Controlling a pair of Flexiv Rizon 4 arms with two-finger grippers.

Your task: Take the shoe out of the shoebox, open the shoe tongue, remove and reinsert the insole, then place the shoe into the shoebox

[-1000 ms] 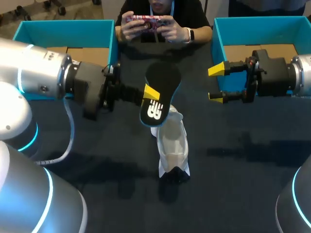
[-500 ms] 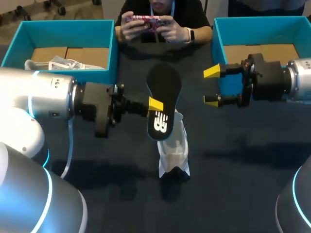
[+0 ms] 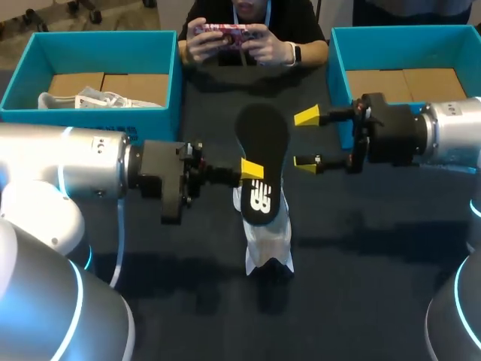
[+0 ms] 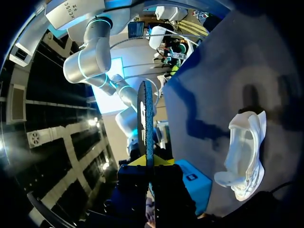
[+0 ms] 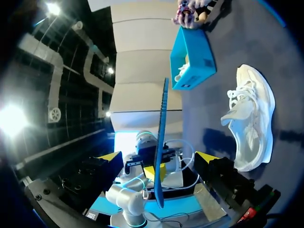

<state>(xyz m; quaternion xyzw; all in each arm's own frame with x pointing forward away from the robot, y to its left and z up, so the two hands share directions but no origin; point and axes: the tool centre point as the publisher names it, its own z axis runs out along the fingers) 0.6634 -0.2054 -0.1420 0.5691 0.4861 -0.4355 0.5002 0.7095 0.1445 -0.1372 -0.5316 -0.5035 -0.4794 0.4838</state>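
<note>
The table [image 3: 376, 263] carried a teal shoebox at each far corner: the left shoebox [image 3: 98, 41] with another white shoe [image 3: 98, 98] inside, and the right shoebox [image 3: 391, 31] close beside my right arm. The shoe [image 3: 267, 241] lay on the table between them, so taking it out was done. The insole [image 3: 263, 147] was out too, with my left gripper [image 3: 252, 169] clamped on its printed end above the shoe. Reinserting and boxing remained. My right gripper [image 3: 306, 139] was spread wide, holding nothing, just beside the insole's toe end. I judged the right shoebox's near wall the edge to mind.
</note>
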